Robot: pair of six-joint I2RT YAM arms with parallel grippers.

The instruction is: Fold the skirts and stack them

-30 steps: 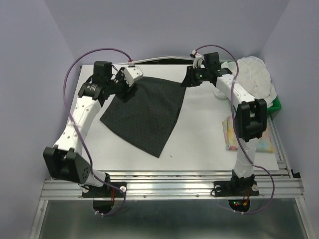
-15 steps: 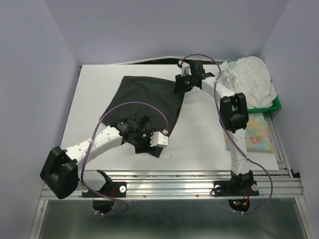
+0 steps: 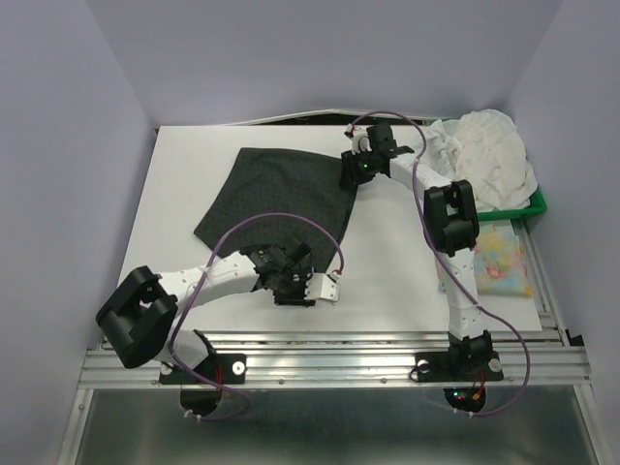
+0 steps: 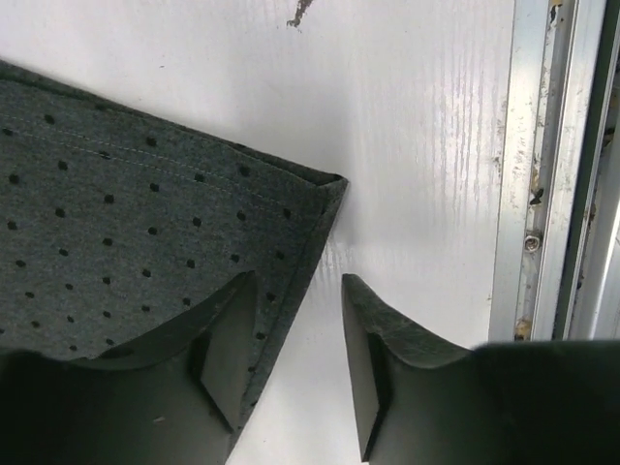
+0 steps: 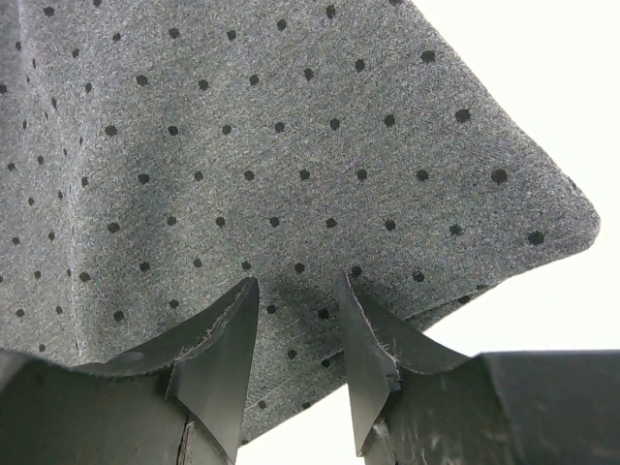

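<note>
Stretching across the white tabletop (image 3: 387, 257), the left arm (image 3: 211, 275) lies low along the near edge, elbow out to the left and wrist turned inward at the near corner of the charcoal skirt (image 3: 281, 194). The right arm (image 3: 463, 286) rises along the right side, bends at the elbow and reaches leftward to the skirt's far right corner. That skirt lies flat in the middle of the tabletop. The white skirt (image 3: 494, 150) sits heaped in the green tray (image 3: 539, 203) at the far right and covers most of the tray. The yellow floral skirt (image 3: 506, 269) lies on the tabletop just nearer, its left part hidden behind the right arm. The left fingers (image 4: 225, 358) stand apart, one over the hem and one over bare tabletop, gripping nothing. The right fingers (image 5: 218, 358) are likewise parted above the cloth; whether they touch it is unclear.
</note>
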